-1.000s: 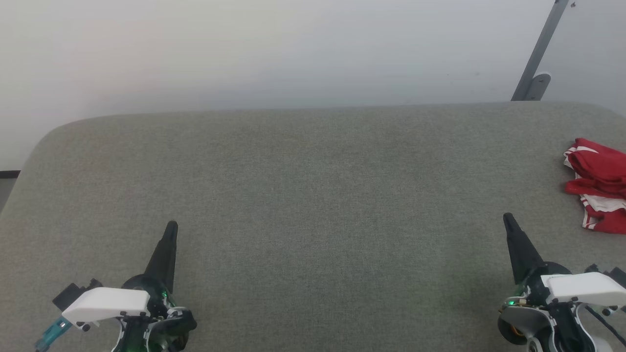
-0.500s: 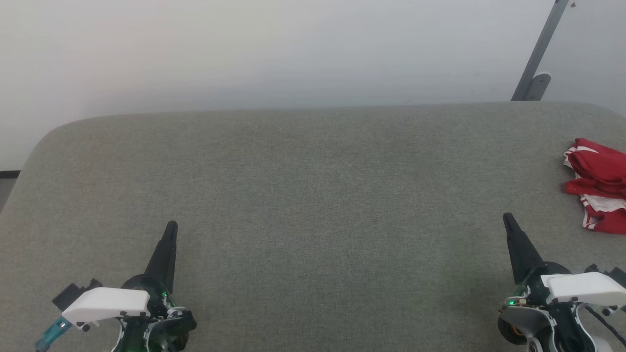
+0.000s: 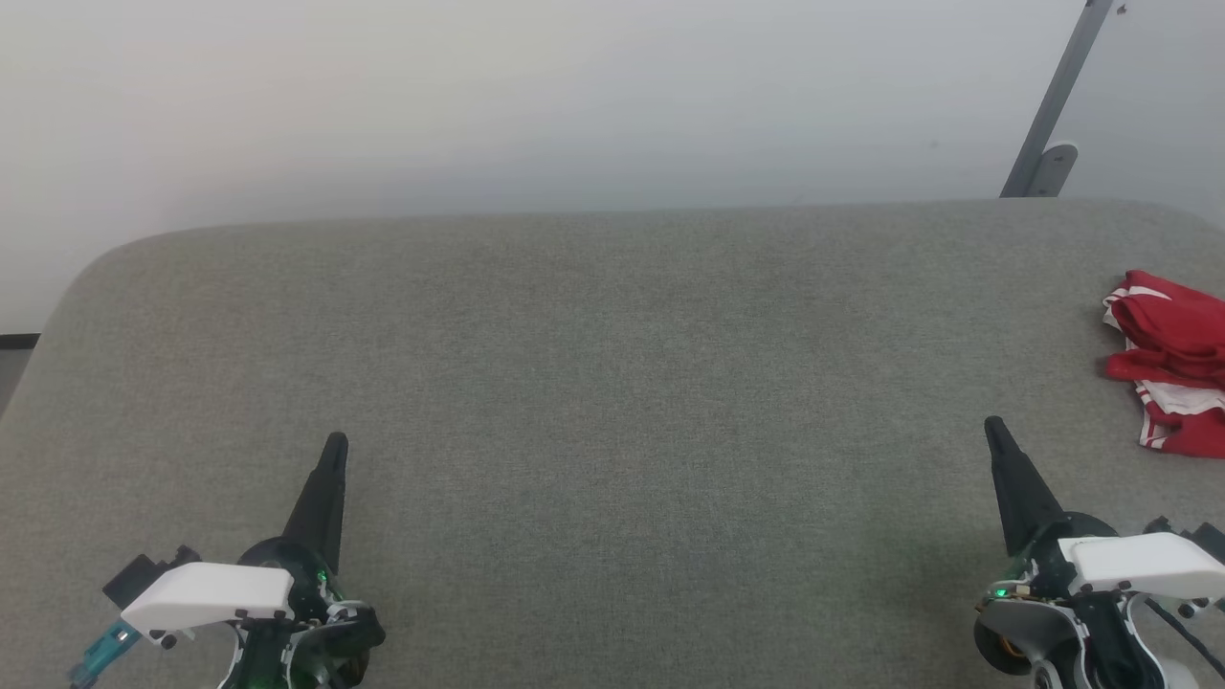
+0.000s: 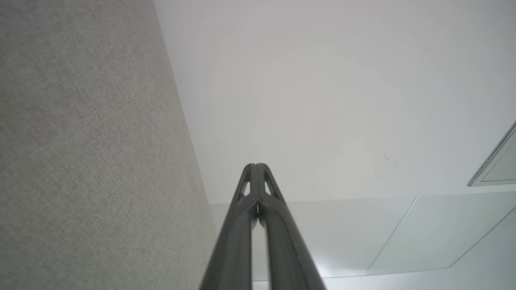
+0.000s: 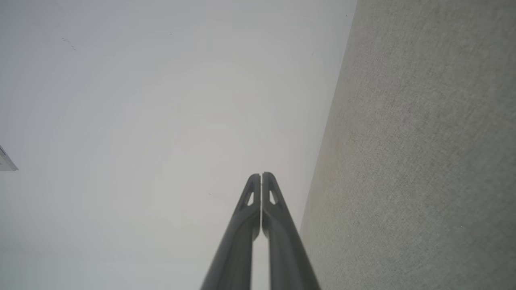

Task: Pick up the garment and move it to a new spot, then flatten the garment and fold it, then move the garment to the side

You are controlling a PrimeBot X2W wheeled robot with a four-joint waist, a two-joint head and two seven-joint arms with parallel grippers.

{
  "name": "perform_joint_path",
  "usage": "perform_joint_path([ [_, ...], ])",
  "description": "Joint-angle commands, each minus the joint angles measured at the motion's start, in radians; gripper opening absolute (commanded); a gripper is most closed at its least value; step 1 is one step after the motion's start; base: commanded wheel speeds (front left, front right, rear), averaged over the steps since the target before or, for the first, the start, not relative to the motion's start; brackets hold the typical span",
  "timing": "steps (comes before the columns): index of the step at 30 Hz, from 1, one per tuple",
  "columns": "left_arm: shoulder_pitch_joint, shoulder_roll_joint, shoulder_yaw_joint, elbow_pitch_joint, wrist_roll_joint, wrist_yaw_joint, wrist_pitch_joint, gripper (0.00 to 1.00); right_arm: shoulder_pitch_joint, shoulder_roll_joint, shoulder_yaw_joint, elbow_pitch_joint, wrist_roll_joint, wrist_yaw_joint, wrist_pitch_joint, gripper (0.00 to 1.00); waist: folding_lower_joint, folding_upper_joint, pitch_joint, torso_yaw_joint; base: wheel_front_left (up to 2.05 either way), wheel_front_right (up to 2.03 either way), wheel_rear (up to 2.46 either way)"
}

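The garment, red with white striped trim, lies crumpled at the far right edge of the grey fabric-covered table, partly cut off by the head view's border. My right gripper is shut and empty at the lower right, a short way to the near left of the garment. At the lower left my left gripper is shut and empty as well. In the wrist views the left gripper and the right gripper each show their two fingers pressed together, pointing past the table towards the pale wall.
A pale wall rises behind the table's far edge. A grey metal bracket leans against it at the upper right. The table's left corner is rounded, with a strip of floor beyond it.
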Motion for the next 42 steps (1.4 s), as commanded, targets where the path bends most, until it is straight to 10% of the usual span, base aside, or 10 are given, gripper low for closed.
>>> perform_joint_path([
  [1,-0.011,-0.003,0.0,-0.001,-0.003,-0.002,0.003,0.0,-0.004,0.004,-0.001,-0.004,0.004,0.0,0.002,0.0,0.0,-0.0001,0.0,0.0,0.0,0.0,0.0],
  [42,-0.011,-0.003,0.0,-0.001,-0.004,-0.003,0.003,0.0,-0.004,0.004,-0.001,-0.003,0.004,0.0,0.002,0.0,0.0,-0.0001,0.0,0.0,0.0,0.0,0.0],
])
